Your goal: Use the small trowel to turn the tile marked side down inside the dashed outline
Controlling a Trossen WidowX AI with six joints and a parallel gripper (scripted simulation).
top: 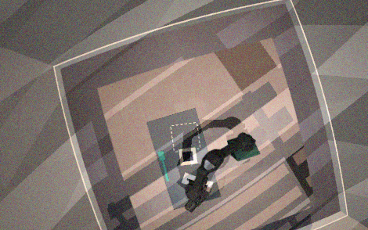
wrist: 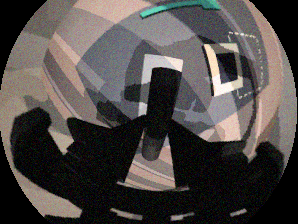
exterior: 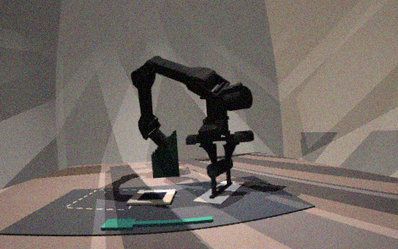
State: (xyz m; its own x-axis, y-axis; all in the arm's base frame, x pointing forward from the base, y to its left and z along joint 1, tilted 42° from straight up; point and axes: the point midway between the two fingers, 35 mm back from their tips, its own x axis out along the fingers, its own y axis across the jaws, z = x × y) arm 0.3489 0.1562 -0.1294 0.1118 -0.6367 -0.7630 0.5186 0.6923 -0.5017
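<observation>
The small trowel, a pale flat plate point(top: 188, 178) point(exterior: 208, 197) point(wrist: 162, 61) with a raised black handle point(exterior: 220, 168) point(wrist: 166, 92), lies on the mat point(top: 160, 125) point(exterior: 266, 212). My gripper point(top: 197, 188) point(exterior: 220, 163) point(wrist: 157, 119) is shut on the handle from above. The cream tile point(top: 194, 156) point(exterior: 169, 197) point(wrist: 216, 65) lies flat with its black square mark up. It overlaps the near edge of the dashed outline point(top: 172, 137) point(exterior: 101, 208) point(wrist: 259, 60), mostly outside it. The arm hides part of the plate in the top view.
A teal flat tool point(top: 160, 156) point(exterior: 119, 224) point(wrist: 172, 7) with a long thin handle lies along one side edge of the mat. A dark green block point(top: 247, 154) point(exterior: 170, 165) stands at the arm's base, beyond the mat. Shadows and stripes cross the table.
</observation>
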